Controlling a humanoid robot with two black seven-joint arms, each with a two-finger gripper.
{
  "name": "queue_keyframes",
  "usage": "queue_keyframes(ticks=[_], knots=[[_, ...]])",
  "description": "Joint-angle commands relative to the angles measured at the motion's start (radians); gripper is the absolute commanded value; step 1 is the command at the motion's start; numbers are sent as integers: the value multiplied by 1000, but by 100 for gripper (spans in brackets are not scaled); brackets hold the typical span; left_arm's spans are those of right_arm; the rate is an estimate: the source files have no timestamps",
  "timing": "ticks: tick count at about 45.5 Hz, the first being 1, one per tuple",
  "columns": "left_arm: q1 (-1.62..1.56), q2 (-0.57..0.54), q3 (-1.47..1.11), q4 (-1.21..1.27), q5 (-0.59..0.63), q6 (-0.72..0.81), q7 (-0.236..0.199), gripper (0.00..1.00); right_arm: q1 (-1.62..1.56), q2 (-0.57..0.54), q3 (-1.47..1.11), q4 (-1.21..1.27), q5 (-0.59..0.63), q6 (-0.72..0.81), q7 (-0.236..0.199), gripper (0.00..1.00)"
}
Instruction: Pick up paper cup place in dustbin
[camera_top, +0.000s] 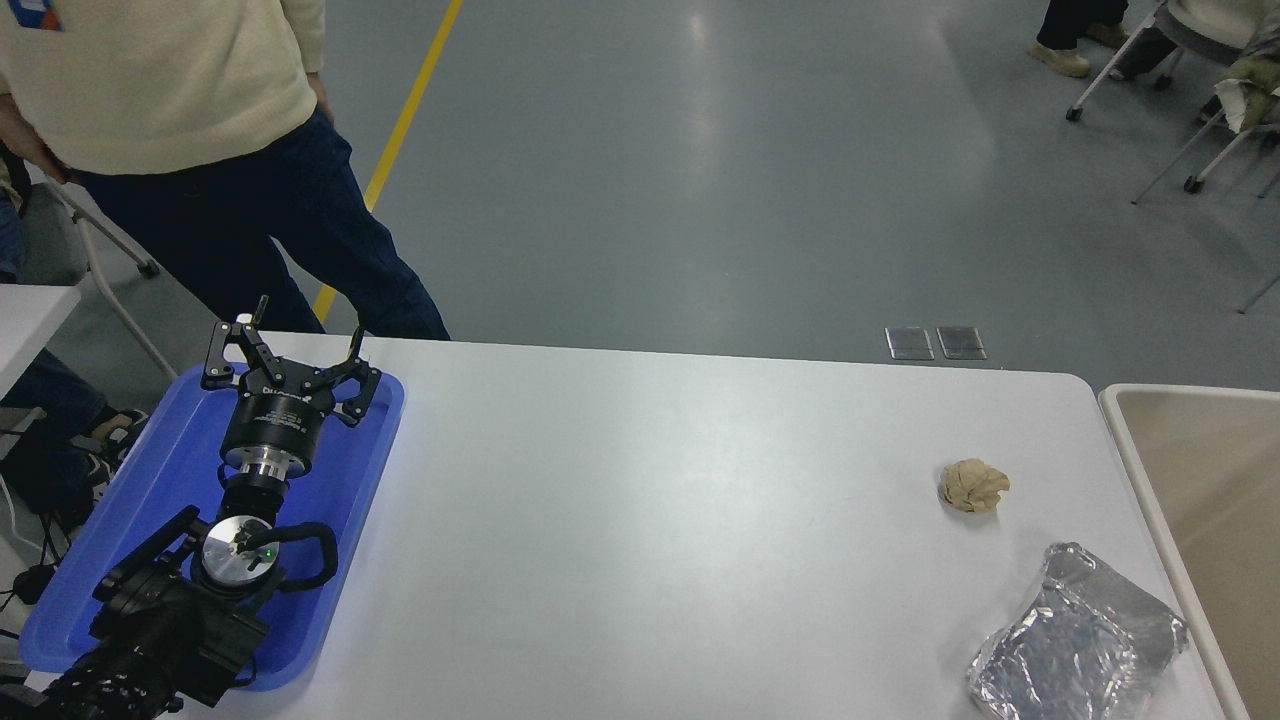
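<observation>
Jaws of the left gripper stand spread wide with nothing between them; of the right gripper's jaws nothing can be said, since the right arm is out of the head view altogether. Largest thing: white rectangular table, bare through the middle. At its right end, large beige plastic dustbin, thick pale rim against the table edge, smooth tan inside partly in frame; what lies in it cannot be seen. Blue plastic tray at the left end, with the black left arm parked over it, wrist pointing away from the camera toward the far edge. Crumpled silver foil sheet at the near right, close to the bin rim. Crumpled tan paper ball just beyond it, apart from both foil and bin. Small white paper cup: not visible anywhere on the table. Judgement: the step in hand is the drop over the bin, off-frame right. To do it well, release well inside the rim, low, so a light cup does not bounce out; clear the rim when coming back. A person in a cream sweater stands at the far left.
</observation>
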Motion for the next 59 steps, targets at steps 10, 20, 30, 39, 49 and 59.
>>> queue_keyframes(ticks=[10,20,30,39,49,59], knots=[[0,0,0,-1,0,1,0,100,-690,167,385,-404,62,-276,5,0],[0,0,0,-1,0,1,0,100,-957,371,405,-668,337,-334,-11,0],[0,0,-2,1,0,0,-2,100,-1039,415,442,-676,483,-397,-70,0],[0,0,-2,1,0,0,-2,100,-1056,426,476,-676,625,-408,-116,0],[0,0,-2,-1,0,1,-2,100,-1073,434,479,-674,714,-420,-116,64],[0,0,-2,1,0,1,-2,100,-1073,425,509,-669,735,-422,-115,100]])
